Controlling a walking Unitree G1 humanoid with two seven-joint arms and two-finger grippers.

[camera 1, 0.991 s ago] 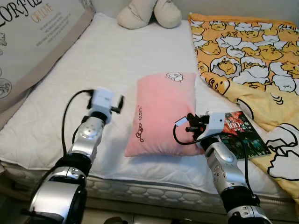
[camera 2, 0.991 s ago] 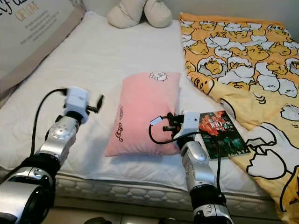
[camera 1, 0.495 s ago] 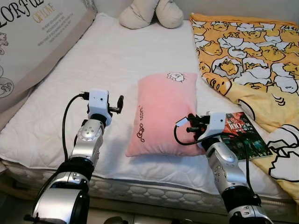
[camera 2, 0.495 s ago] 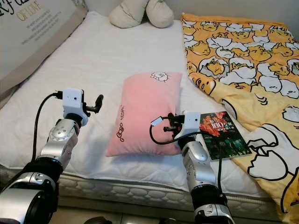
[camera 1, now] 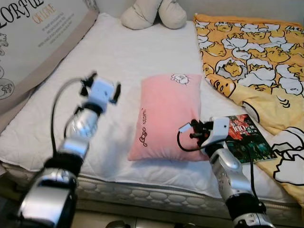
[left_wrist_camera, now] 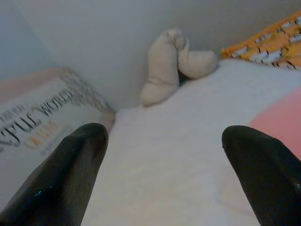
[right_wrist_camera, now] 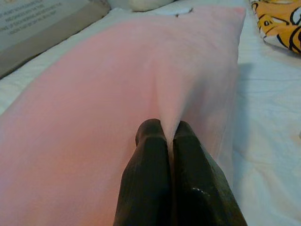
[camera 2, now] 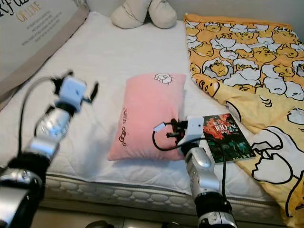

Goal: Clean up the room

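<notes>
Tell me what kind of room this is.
Most likely a bedroom. A white quilted mattress takes up most of the scene, with a pink pillow lying on it, a yellow cartoon-print blanket spread along one side, and a book beside the pillow.

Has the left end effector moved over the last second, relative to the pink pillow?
Yes. The left end effector has lifted and swung toward the head of the bed, now level with the pink pillow's upper half, fingers open.
</notes>
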